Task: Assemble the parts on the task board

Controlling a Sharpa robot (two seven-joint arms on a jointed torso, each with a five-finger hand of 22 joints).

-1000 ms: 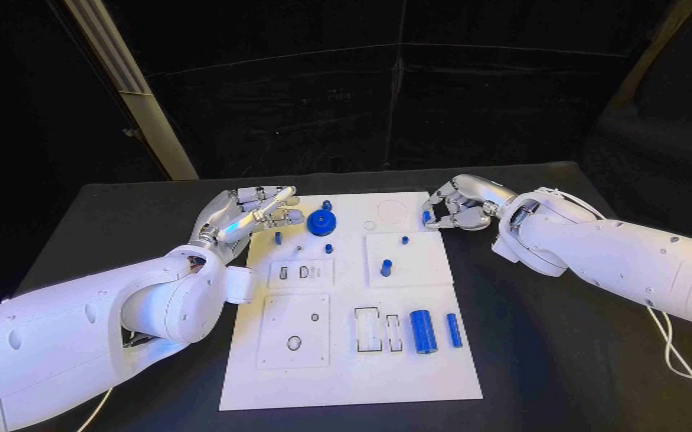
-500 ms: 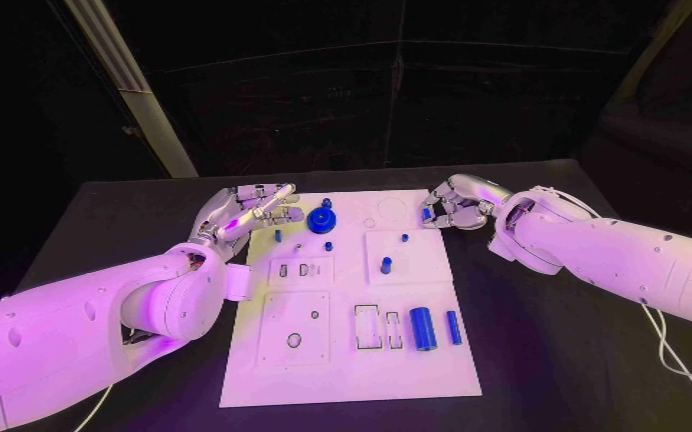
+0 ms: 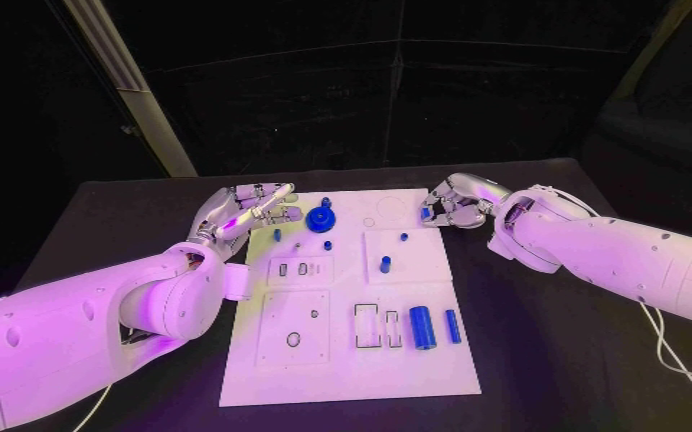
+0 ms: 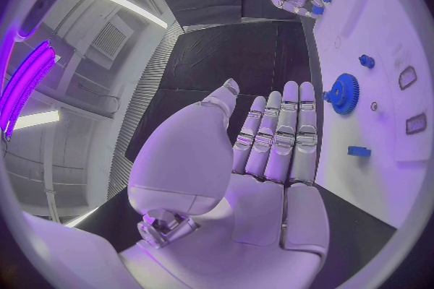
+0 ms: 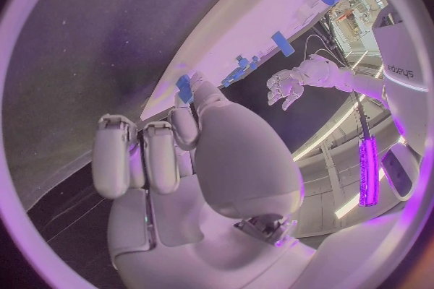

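The white task board (image 3: pixel 346 372) lies in the middle of the black table. A blue gear (image 3: pixel 320 219) stands near its far left corner, with small blue pegs (image 3: pixel 327 246) around it. My left hand (image 3: pixel 245 208) hovers just left of the gear (image 4: pixel 343 94), its fingers (image 4: pixel 275 134) straight, apart and holding nothing. At the board's far right edge my right hand (image 3: pixel 459 202) has its fingers curled in. It pinches a small blue part (image 5: pixel 184 88) between thumb and finger; that part (image 3: pixel 427 215) sits just over the board's edge.
A thick blue cylinder (image 3: pixel 423 329) and a thin blue rod (image 3: pixel 453 327) lie near the board's right front. A blue peg (image 3: pixel 387 267) stands mid-board. Recessed slots (image 3: pixel 378 328) and square insets (image 3: pixel 293 330) mark the front half. Bare black table flanks both sides.
My left hand's fingers have stayed about as close to the gear as before. The right hand has barely shifted and keeps its hold on the small blue part.
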